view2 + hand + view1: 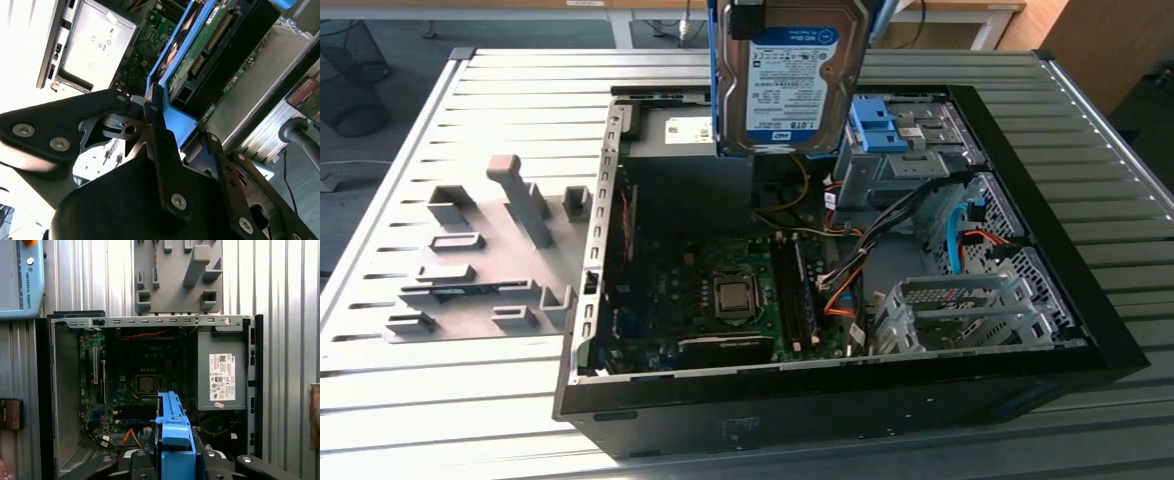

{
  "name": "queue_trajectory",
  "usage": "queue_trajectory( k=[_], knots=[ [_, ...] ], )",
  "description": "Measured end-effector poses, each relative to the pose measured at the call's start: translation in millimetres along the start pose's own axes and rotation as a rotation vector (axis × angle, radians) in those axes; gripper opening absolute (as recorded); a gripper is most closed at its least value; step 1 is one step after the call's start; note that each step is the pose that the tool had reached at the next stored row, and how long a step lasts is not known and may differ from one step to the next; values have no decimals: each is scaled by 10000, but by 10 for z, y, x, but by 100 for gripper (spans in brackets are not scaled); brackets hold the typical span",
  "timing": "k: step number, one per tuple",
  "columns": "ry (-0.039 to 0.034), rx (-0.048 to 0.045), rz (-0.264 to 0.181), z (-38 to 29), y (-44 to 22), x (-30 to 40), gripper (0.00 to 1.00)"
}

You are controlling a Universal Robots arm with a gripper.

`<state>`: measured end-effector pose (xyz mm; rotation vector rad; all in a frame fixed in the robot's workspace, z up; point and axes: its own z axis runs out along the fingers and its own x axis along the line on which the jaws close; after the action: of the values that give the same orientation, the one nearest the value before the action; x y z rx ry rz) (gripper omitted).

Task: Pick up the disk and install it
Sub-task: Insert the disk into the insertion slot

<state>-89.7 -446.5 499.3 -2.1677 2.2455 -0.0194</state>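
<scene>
Position: disk (pixel 790 75) is in the air, upright on edge, label face toward the exterior camera. It hangs over the far edge of the open computer case (pixel 1107 340) and appears to touch nothing inside it.

Grip: gripper (pixel 172 117) is clenched on the disk's blue carrier (pixel 172 425) at its upper end. In both wrist views the carrier runs straight out from the clamp with no visible skew.

Surroundings:
- The blue latch piece (pixel 874 128) sits on a grey bay, just beside the disk toward the exterior view's right.
- Orange cables (pixel 847 272) and the motherboard (pixel 707 290) lie below the disk.
- A silver cage (pixel 961 310) stands near the case's near corner on the exterior view's right.
- The power supply (pixel 222 375) fills a far corner of the case.
- The case lies on a slatted worktop (pixel 440 400). A grey fixture plate (pixel 467 260) lies toward the worktop's edge on the exterior view's left.

Judgement: pick-up looks done and the install is not. The step in hand reads as carrying the disk to its bay; I cannot tell which bay.

To do this step well:
- Keep the clamp on the carrier frame, not on the drive faces.
- Hold the disk square to the bay walls, so the carrier rails do not bind.
- Keep its lower edge clear of the cables and the case rim.
- Go slowly near the latch piece, since clearance there looks tight.
</scene>
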Motion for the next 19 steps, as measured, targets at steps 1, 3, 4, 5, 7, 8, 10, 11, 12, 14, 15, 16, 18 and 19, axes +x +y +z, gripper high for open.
queue_trajectory(
  k=[1,3,4,5,7,8,10,11,12,14,15,16,18,19],
  knots=[
    [0,0,0,0,0,9,36],
    [0,0,0,0,-1,27,36],
    [0,0,0,0,-1,35,36],
    [-1,0,0,0,-1,39,36],
    [0,0,2,0,-1,41,36],
    [0,0,0,0,-2,42,36],
    [0,0,0,0,-2,43,36],
    [0,0,-1,0,-4,43,36],
    [0,0,-1,0,-8,43,36],
    [0,0,0,0,-20,42,36],
    [0,0,0,0,-30,42,36],
    [0,0,0,1,-40,41,36],
    [0,0,-1,1,-58,41,36],
    [-1,0,-1,2,-59,41,36]
  ],
)
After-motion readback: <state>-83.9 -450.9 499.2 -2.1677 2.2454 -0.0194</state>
